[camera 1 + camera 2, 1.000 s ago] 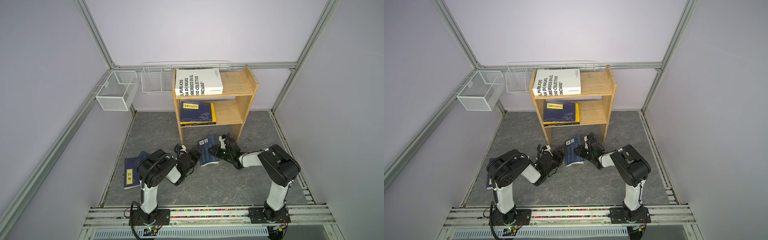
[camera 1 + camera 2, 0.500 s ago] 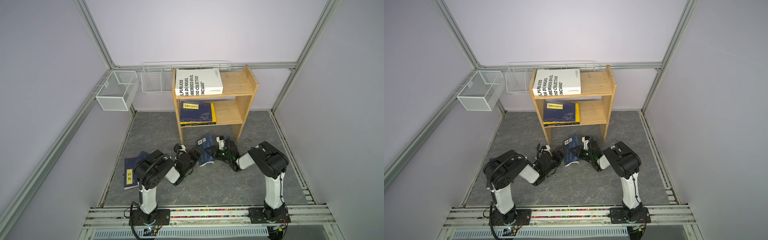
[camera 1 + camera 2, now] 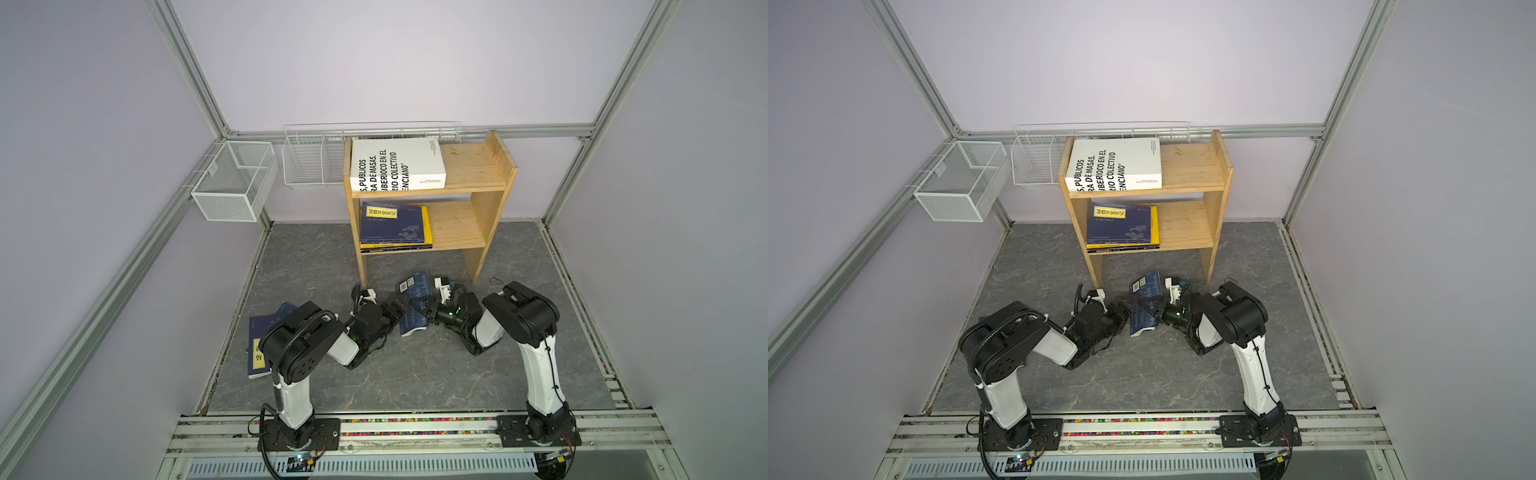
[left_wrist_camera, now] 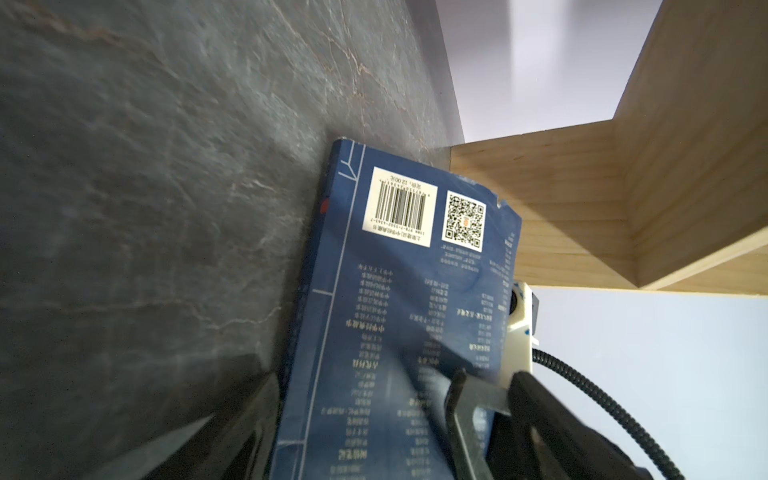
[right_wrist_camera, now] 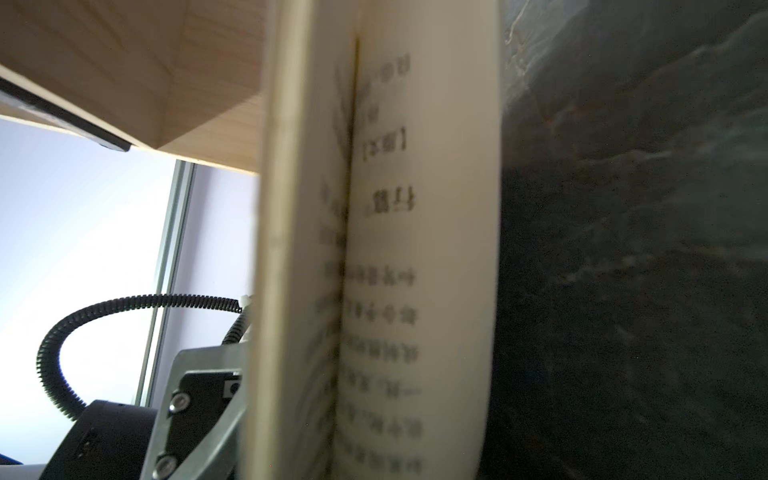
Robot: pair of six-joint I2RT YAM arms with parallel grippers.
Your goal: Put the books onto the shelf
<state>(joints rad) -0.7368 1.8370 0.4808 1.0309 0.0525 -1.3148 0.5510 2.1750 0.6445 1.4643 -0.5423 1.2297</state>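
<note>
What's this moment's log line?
navy book: tipped up on floor | left gripper: open around it | right gripper: at its pages, grip unclear

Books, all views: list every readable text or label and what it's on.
"S.PUBLICOS / RA DE MASAS. / IBERIOCO EN EL / RIO COLECTIVO / ENCIANO": white book, top tier of the shelf; line starts cut off.
Yellow label, lower-tier navy book: too small.
Barcode and QR code, upright navy book: digits and print blurred.
Its pages: blurred.
Yellow label, flat navy book on the floor: too small.
</note>
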